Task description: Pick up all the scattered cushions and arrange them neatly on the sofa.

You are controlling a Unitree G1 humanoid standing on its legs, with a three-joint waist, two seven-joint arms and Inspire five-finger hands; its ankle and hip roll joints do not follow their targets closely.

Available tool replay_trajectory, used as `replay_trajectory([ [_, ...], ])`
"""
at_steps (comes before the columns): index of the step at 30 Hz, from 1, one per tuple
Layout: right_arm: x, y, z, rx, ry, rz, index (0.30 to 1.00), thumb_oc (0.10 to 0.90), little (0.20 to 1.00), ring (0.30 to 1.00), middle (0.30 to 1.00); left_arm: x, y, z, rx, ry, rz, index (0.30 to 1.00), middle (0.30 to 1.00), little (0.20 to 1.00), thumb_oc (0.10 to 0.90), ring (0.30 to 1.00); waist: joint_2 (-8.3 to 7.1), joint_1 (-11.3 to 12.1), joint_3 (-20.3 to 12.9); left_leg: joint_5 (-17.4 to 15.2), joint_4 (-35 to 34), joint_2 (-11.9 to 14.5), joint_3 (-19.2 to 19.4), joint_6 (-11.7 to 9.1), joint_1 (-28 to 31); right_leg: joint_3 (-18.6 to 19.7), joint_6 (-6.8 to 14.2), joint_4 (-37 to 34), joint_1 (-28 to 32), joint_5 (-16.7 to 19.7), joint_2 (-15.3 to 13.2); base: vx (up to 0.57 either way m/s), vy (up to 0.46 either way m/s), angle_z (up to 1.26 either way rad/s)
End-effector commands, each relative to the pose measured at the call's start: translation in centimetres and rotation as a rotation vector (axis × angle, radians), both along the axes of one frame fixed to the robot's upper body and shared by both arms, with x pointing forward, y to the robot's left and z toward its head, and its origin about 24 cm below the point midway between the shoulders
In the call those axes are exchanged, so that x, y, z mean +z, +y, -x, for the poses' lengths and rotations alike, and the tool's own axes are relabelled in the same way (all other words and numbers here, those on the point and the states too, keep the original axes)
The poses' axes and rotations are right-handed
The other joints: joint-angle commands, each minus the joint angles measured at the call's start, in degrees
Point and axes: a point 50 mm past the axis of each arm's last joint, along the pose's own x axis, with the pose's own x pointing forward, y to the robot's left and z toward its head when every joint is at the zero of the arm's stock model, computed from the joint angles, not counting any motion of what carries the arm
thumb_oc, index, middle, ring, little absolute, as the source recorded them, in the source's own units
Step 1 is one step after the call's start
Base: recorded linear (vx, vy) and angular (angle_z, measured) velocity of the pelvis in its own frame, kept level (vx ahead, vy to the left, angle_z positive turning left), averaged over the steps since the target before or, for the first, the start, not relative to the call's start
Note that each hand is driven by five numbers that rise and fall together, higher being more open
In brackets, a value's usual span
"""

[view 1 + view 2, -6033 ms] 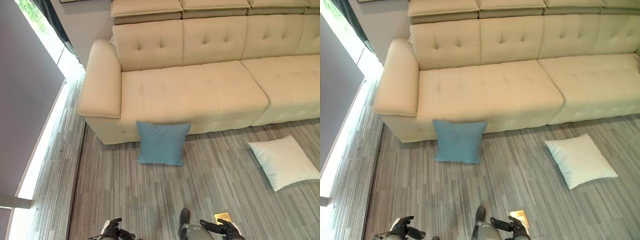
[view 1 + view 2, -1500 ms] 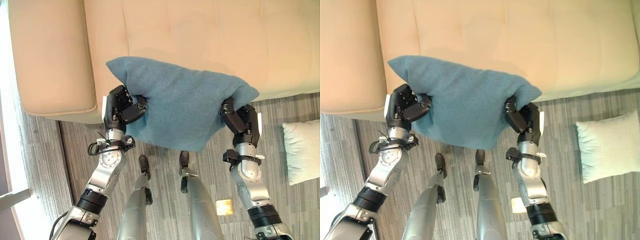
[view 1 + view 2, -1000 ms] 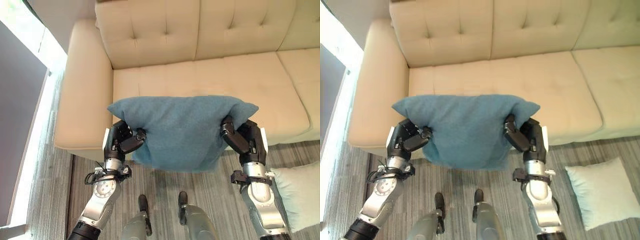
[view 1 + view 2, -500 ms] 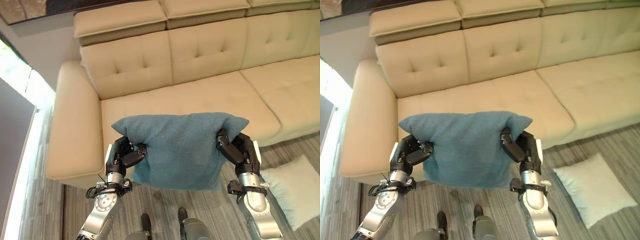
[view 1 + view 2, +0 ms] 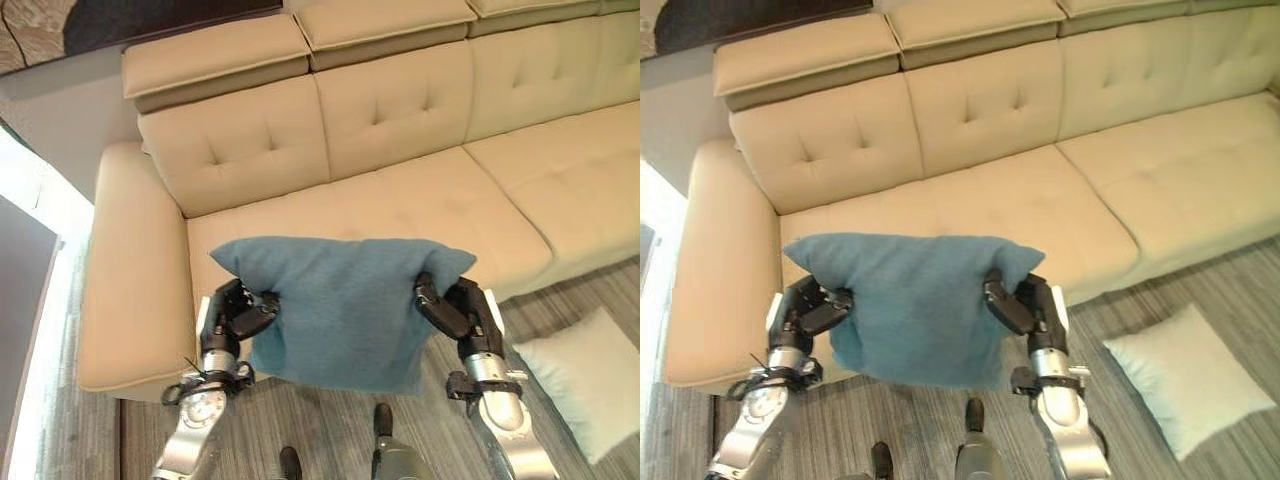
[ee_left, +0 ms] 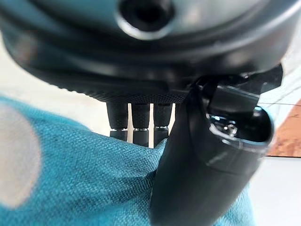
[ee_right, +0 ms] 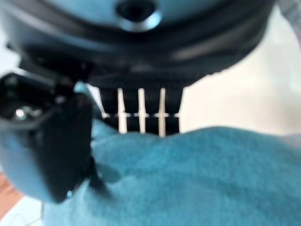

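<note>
**Fingers on both sides clamp the blue cushion above the sofa seat**

Fingers [image 5: 252, 312] and thumb of the left hand [image 5: 228, 318] are curled into the left edge of the blue cushion [image 5: 345, 305]; the left wrist view shows the thumb pressed against the teal cloth with the fingers going behind it. Across the cushion's width, the right hand [image 5: 462, 312] pinches the opposite edge in the same way, and its wrist view shows cloth caught between thumb and fingers. The cushion hangs between the two hands, clear of the floor, in front of and over the front part of the left seat of the sofa [image 5: 400, 120]. It sags a little in the middle and touches nothing but the hands, as far as I can tell.

Going by how things lie, the task is in its first half. One cushion is lifted but not yet set down; no cushion rests on the seat or against the tufted backrest. Placing it upright against the back, near the armrest [image 5: 125, 270], looks like the step in hand.

Farther right, a white cushion [image 5: 1185, 378] lies flat on the striped floor [image 5: 1120, 310], well apart from the hands and just off the sofa's front. It remains to be picked up and set beside the blue one.

No container figures here; the sofa seat is the only receiving place, and it carries nothing.
</note>
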Motion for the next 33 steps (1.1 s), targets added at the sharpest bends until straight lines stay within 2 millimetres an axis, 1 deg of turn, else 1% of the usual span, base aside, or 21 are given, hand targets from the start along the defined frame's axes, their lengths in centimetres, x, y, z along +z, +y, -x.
replay_trajectory([
  [1, 6.6, 3.1, -1.4, 0.166, -0.370, -0.012, 0.300, 0.400, 0.300, 0.300, 0.300, 7.8, -3.0, -2.1, -0.199, -0.421, 0.077, 0.300, 0.300, 0.300, 0.400, 0.300, -3.55, -0.73, -2.86, -8.16, 15.70, -3.31, -0.17, -2.04, -3.92, 0.41, 3.18, 3.11, 4.67, -9.49, -1.20, 0.05, -0.184, 0.43],
  [3, 6.5, 2.9, -1.5, 0.158, -0.358, -0.008, 0.300, 0.400, 0.300, 0.300, 0.300, 7.7, -3.0, -2.1, -0.203, -0.414, 0.078, 0.300, 0.300, 0.300, 0.400, 0.300, -4.33, -0.66, -2.44, -6.47, 22.00, -0.96, 2.14, -2.17, -6.65, -0.88, 1.57, 2.55, 6.57, -11.07, -0.71, 0.11, -0.160, 0.18],
  [6, 6.3, 2.9, -1.5, 0.159, -0.350, -0.015, 0.300, 0.400, 0.300, 0.300, 0.300, 7.6, -2.9, -2.1, -0.200, -0.408, 0.076, 0.300, 0.300, 0.300, 0.400, 0.300, -4.58, -0.04, -2.30, -7.29, 21.57, -1.34, 2.09, -1.44, -8.37, -0.87, 1.33, 2.45, 7.40, -11.76, -0.38, 0.12, -0.091, 0.07],
  [9, 6.2, 2.8, -1.5, 0.156, -0.339, -0.015, 0.300, 0.400, 0.300, 0.300, 0.300, 7.2, -2.8, -1.9, -0.203, -0.390, 0.063, 0.300, 0.300, 0.300, 0.400, 0.300, -5.08, 0.43, -2.94, -8.40, 15.99, -1.12, 3.62, -0.33, -10.02, -1.50, 1.61, 1.72, 9.10, -12.91, -0.02, 0.15, -0.021, 0.10],
  [10, 6.2, 2.8, -1.6, 0.153, -0.338, -0.020, 0.300, 0.400, 0.300, 0.300, 0.300, 7.2, -2.7, -1.9, -0.203, -0.388, 0.062, 0.300, 0.300, 0.300, 0.400, 0.300, -5.15, 0.59, -3.05, -7.52, 14.20, -1.23, 3.80, -0.36, -10.37, -1.70, 1.69, 1.47, 9.65, -13.24, 0.12, 0.23, 0.016, 0.18],
  [11, 6.1, 2.7, -1.5, 0.144, -0.338, -0.032, 0.300, 0.400, 0.300, 0.300, 0.300, 7.3, -2.7, -1.9, -0.205, -0.388, 0.052, 0.300, 0.300, 0.300, 0.400, 0.300, -4.75, 1.24, -3.22, -4.15, 9.86, -0.78, 3.92, -0.89, -12.09, -1.80, 1.69, 1.06, 11.03, -14.25, 1.20, 0.19, 0.013, 0.16],
  [12, 6.1, 2.7, -1.5, 0.144, -0.338, -0.032, 0.300, 0.400, 0.300, 0.300, 0.300, 7.3, -2.7, -1.9, -0.205, -0.387, 0.052, 0.300, 0.300, 0.300, 0.400, 0.300, -4.85, 1.18, -3.23, -3.81, 9.31, -0.95, 3.91, -0.90, -11.81, -1.86, 1.69, 1.00, 11.10, -14.26, 1.10, 0.25, 0.025, 0.18],
  [13, 6.0, 2.6, -1.5, 0.133, -0.338, -0.040, 0.300, 0.400, 0.300, 0.300, 0.300, 7.4, -2.7, -1.9, -0.206, -0.393, 0.049, 0.300, 0.300, 0.300, 0.400, 0.300, -4.84, 1.57, -3.04, -1.62, 7.25, -0.80, 4.18, -1.44, -13.16, -1.86, 1.63, 0.61, 12.26, -14.76, 1.84, 0.11, 0.010, 0.21],
  [14, 6.0, 2.6, -1.5, 0.133, -0.338, -0.040, 0.300, 0.400, 0.300, 0.300, 0.300, 7.4, -2.7, -1.9, -0.206, -0.393, 0.049, 0.300, 0.300, 0.300, 0.400, 0.300, -4.85, 1.56, -3.04, -1.60, 7.22, -0.82, 4.18, -1.43, -13.14, -1.87, 1.63, 0.60, 12.27, -14.76, 1.83, 0.29, 0.052, 0.25],
  [15, 6.0, 2.6, -1.3, 0.120, -0.343, -0.055, 0.300, 0.400, 0.300, 0.300, 0.300, 7.5, -2.8, -1.9, -0.206, -0.394, 0.057, 0.300, 0.300, 0.300, 0.400, 0.300, -5.08, 1.16, -3.06, -2.06, 7.22, -0.27, 6.27, -1.80, -13.54, -1.92, 1.87, 0.65, 13.52, -15.83, 1.88, 0.20, 0.092, 0.11],
  [16, 6.0, 2.7, -1.3, 0.124, -0.343, -0.057, 0.300, 0.400, 0.300, 0.300, 0.300, 7.4, -2.8, -1.8, -0.210, -0.392, 0.055, 0.300, 0.300, 0.300, 0.400, 0.300, -4.97, 1.26, -3.10, -1.49, 6.43, -0.05, 7.74, -0.95, -12.87, -2.16, 1.91, 0.63, 13.81, -15.49, 1.99, 0.30, 0.156, 0.13],
  [20, 5.8, 3.3, -1.4, 0.143, -0.335, -0.056, 0.300, 0.400, 0.300, 0.300, 0.300, 7.0, -2.7, -1.6, -0.214, -0.374, 0.048, 0.300, 0.300, 0.300, 0.400, 0.300, -4.92, 1.47, -4.33, -2.59, 5.34, -1.14, 7.84, 0.22, -11.16, -1.86, 3.01, 1.75, 14.93, -16.28, 0.82, 0.20, 0.155, -0.03],
  [21, 5.8, 3.7, -1.6, 0.154, -0.332, -0.058, 0.300, 0.400, 0.300, 0.300, 0.300, 7.0, -2.5, -1.5, -0.209, -0.371, 0.038, 0.300, 0.300, 0.300, 0.400, 0.300, -5.09, 1.84, -4.72, -3.82, 4.44, -2.33, 8.54, 1.50, -9.40, -1.38, 4.14, 5.61, 14.14, -16.26, -0.71, 0.22, 0.193, 0.01],
  [22, 5.8, 3.7, -1.6, 0.154, -0.332, -0.058, 0.300, 0.400, 0.300, 0.300, 0.300, 7.0, -2.5, -1.5, -0.209, -0.371, 0.038, 0.300, 0.300, 0.300, 0.400, 0.300, -5.10, 1.85, -4.72, -3.82, 4.43, -2.33, 8.56, 1.50, -9.39, -1.37, 4.15, 5.63, 14.13, -16.27, -0.72, 0.27, 0.284, 0.04],
  [23, 6.0, 4.1, -1.7, 0.170, -0.341, -0.061, 0.300, 0.400, 0.300, 0.300, 0.300, 7.0, -2.2, -1.5, -0.203, -0.371, 0.030, 0.300, 0.300, 0.300, 0.400, 0.300, -5.10, 1.77, -4.68, -4.73, 3.32, -3.28, 9.04, 2.84, -7.44, -0.90, 5.57, 11.93, 11.89, -14.41, -2.24, 0.12, 0.145, -0.03],
  [24, 6.0, 4.1, -1.7, 0.170, -0.341, -0.061, 0.300, 0.400, 0.300, 0.300, 0.300, 7.0, -2.2, -1.5, -0.203, -0.371, 0.030, 0.300, 0.300, 0.300, 0.400, 0.300, -5.17, 1.84, -4.70, -4.70, 3.24, -3.36, 9.14, 2.88, -7.41, -0.79, 5.61, 12.15, 11.74, -14.51, -2.34, 0.16, 0.207, 0.00],
  [26, 6.0, 4.7, -1.9, 0.195, -0.342, -0.060, 0.300, 0.400, 0.300, 0.300, 0.300, 7.1, -1.9, -1.6, -0.192, -0.375, 0.001, 0.300, 0.300, 0.300, 0.400, 0.300, -4.59, 1.42, -3.93, -5.78, 1.68, -4.15, 9.40, 4.62, -4.76, 0.34, 7.21, 21.47, 7.24, -11.79, -3.78, 0.12, 0.174, 0.08],
  [27, 6.0, 4.8, -1.9, 0.200, -0.343, -0.062, 0.300, 0.400, 0.300, 0.300, 0.300, 7.2, -1.8, -1.7, -0.191, -0.379, -0.006, 0.300, 0.300, 0.300, 0.400, 0.300, -4.38, 1.42, -3.69, -6.17, 1.31, -4.42, 9.36, 4.95, -4.07, 0.68, 7.41, 23.21, 5.94, -11.37, -3.92, 0.10, 0.130, 0.13],
  [30, 5.9, 4.8, -1.9, 0.208, -0.336, -0.051, 0.300, 0.400, 0.300, 0.300, 0.300, 7.1, -1.8, -1.6, -0.200, -0.381, -0.010, 0.300, 0.300, 0.300, 0.400, 0.300, -3.73, 0.88, -3.40, -6.52, -0.39, -5.06, 8.02, 4.92, -1.89, 1.82, 6.45, 21.17, 3.27, -12.48, -2.68, 0.17, 0.059, 0.13],
  [32, 5.9, 4.6, -1.9, 0.202, -0.336, -0.042, 0.300, 0.400, 0.300, 0.300, 0.300, 7.0, -1.9, -1.6, -0.203, -0.377, -0.010, 0.300, 0.300, 0.300, 0.400, 0.300, -3.45, 0.38, -3.14, -6.86, -1.27, -5.32, 7.27, 4.66, -1.13, 2.16, 5.62, 16.40, 1.22, -12.98, -1.16, 0.13, -0.020, 0.06],
  [33, 5.9, 4.5, -1.9, 0.197, -0.335, -0.043, 0.300, 0.400, 0.300, 0.300, 0.300, 6.9, -1.9, -1.6, -0.204, -0.375, -0.005, 0.300, 0.300, 0.300, 0.400, 0.300, -3.52, 0.08, -2.99, -6.80, -1.29, -5.46, 6.81, 4.52, -1.20, 2.95, 5.40, 13.61, -0.19, -12.01, -0.34, 0.12, -0.063, -0.02],
])
